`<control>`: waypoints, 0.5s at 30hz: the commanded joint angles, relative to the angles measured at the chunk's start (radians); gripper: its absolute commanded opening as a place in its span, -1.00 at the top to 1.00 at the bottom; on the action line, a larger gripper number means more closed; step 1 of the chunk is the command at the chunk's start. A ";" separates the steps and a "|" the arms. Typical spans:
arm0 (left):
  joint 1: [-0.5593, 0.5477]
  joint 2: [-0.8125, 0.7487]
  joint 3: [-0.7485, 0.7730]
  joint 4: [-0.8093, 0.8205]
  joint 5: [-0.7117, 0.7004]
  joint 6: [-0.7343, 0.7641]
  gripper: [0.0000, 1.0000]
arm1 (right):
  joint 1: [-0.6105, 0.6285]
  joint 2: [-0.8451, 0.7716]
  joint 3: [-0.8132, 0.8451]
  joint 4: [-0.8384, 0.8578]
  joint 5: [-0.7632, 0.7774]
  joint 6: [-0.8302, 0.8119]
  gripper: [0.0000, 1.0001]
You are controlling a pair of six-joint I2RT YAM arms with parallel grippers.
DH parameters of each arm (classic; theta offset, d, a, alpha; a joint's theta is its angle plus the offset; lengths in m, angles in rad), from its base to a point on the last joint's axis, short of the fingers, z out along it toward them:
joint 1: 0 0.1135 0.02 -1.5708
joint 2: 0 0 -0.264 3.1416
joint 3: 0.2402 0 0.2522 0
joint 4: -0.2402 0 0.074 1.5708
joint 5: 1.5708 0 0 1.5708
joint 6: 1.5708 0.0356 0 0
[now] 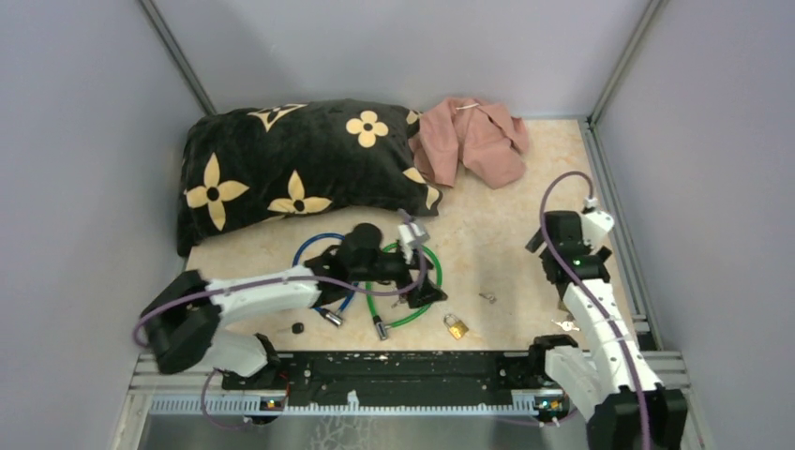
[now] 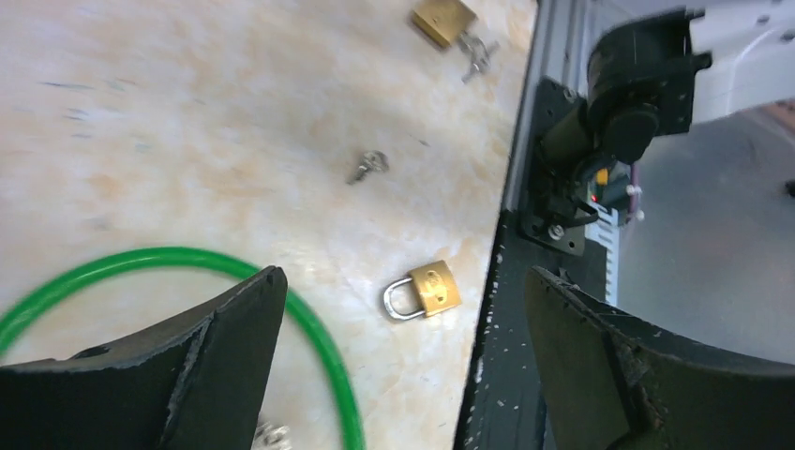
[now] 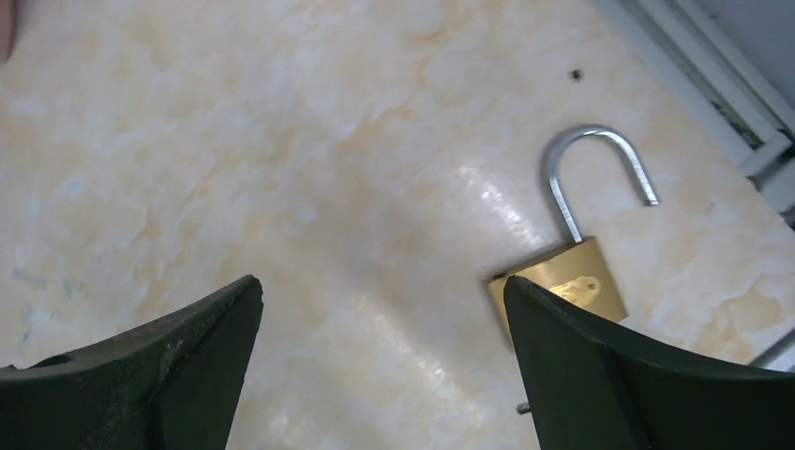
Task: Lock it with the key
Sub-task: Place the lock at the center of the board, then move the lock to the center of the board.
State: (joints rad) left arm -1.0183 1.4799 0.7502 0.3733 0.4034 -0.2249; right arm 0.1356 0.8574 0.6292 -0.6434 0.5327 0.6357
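Padlock (image 3: 561, 281) open, key (image 3: 518, 408) perhaps inserted

In the right wrist view the open padlock (image 3: 562, 277) loses its lower corner behind one finger of the right pincer (image 3: 382, 291) (the shackle stands clear). The left wrist view cuts the green cable (image 2: 159, 253) at its left and bottom edges, and the far padlock (image 2: 439, 19) at the top edge. From above, the key (image 1: 487, 297) on the tabletop (image 1: 506, 187) is small but visible.
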 commanded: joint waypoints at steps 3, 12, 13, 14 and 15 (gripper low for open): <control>0.214 -0.378 -0.216 -0.043 0.035 0.015 -0.97 | -0.361 0.047 0.003 0.153 -0.074 -0.124 -0.86; 0.245 -0.709 -0.291 -0.304 0.019 0.041 -0.97 | -0.527 0.205 0.011 0.048 -0.127 -0.029 -0.97; 0.245 -0.720 -0.293 -0.308 0.025 0.041 -0.97 | -0.539 0.204 -0.005 0.051 -0.127 -0.012 -0.97; 0.245 -0.727 -0.294 -0.306 0.033 0.042 -0.97 | -0.545 0.203 -0.016 0.050 -0.122 0.014 -0.97; 0.245 -0.729 -0.295 -0.301 0.038 0.043 -0.97 | -0.547 0.205 -0.017 0.035 -0.103 0.045 -0.97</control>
State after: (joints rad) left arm -0.7780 0.7765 0.4610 0.1341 0.4099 -0.1913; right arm -0.3851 1.0744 0.6258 -0.5865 0.4187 0.5819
